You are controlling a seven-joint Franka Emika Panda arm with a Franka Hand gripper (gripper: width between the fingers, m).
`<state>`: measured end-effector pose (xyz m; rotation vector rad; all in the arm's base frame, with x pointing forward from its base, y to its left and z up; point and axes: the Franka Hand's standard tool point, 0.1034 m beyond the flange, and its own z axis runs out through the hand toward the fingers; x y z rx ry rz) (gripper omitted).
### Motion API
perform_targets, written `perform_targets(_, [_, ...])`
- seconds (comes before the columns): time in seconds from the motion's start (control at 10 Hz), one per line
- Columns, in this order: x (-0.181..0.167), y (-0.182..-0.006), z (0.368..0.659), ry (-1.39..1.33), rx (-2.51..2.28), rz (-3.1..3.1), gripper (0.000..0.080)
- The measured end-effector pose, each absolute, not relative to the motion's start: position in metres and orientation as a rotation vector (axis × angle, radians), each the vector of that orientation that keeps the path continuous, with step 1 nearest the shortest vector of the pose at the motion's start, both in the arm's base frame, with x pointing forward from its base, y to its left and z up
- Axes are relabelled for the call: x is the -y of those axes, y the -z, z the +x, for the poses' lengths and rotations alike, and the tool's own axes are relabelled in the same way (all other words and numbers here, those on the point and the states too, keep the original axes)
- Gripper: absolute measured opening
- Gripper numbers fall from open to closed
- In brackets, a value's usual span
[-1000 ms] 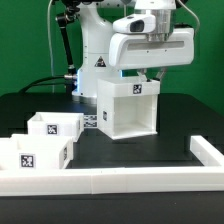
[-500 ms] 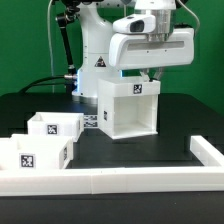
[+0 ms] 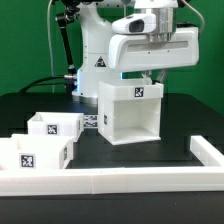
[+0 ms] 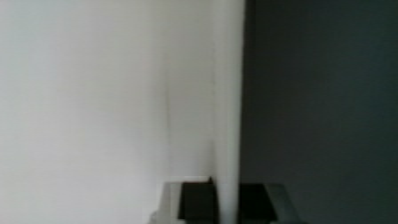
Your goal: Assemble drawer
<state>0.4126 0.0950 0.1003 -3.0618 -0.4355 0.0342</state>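
Observation:
The drawer's tall white housing [image 3: 132, 112] stands upright mid-table, its open front facing the camera and a tag on its top edge. My gripper [image 3: 152, 78] is at the top of its wall on the exterior view's right. In the wrist view the thin wall edge [image 4: 228, 100] runs between my two dark fingers [image 4: 196, 203], which are closed on either side of it. Two small white trays with tags sit at the exterior view's left, one [image 3: 55, 127] behind the other [image 3: 35, 157].
A long low white rail [image 3: 130, 180] runs along the table's front and turns back at the right end [image 3: 208, 152]. The marker board [image 3: 90, 121] lies between the trays and the housing. The robot base [image 3: 95, 55] stands behind.
The housing and my gripper have shifted slightly toward the exterior view's right and toward the camera. The trays have not moved.

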Motion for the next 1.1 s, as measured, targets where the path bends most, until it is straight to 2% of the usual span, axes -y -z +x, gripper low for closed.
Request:
perform_targets(0.4, [-0.099,-0.100,0.473,0.124,0.492,-3.030,0.0038])
perform_targets(0.5, [-0.097,-0.101,0.481,0.166,0.539,-3.021,0.0038])
perform_targets(1.1, [-0.101,-0.101,0.484,0.187,0.447,-3.031,0.0038])
